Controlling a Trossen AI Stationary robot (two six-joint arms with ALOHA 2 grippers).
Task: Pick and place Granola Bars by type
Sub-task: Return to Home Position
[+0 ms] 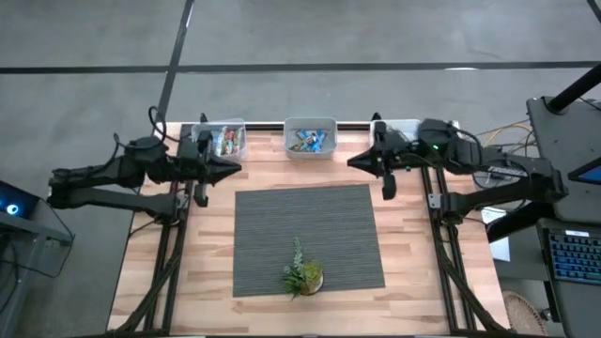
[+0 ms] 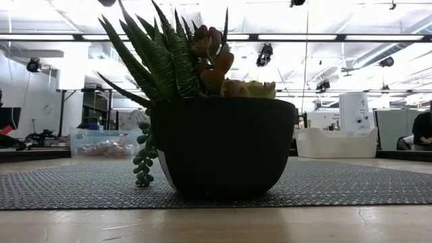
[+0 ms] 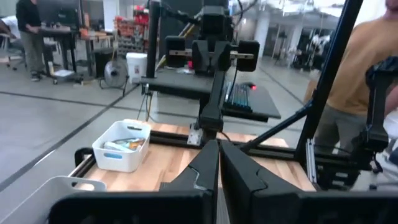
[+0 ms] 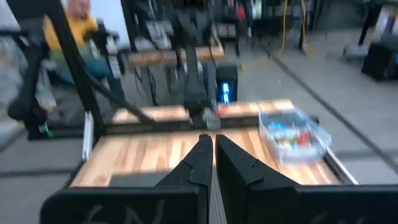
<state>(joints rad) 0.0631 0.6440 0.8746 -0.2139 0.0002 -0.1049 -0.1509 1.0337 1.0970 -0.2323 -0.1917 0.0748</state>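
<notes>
Hovering over the desk near the mat's far corners, left end effector and right end effector are both closed on nothing. All visible bars lie in bins at the far edge. They're probably light, slim, slick-wrapped and crushable, so pinch gently across the narrow width, mid-length.

mat: grey, woven | table: pale wood | pot: black | plant: green | Granola Bars: multicoloured
</notes>
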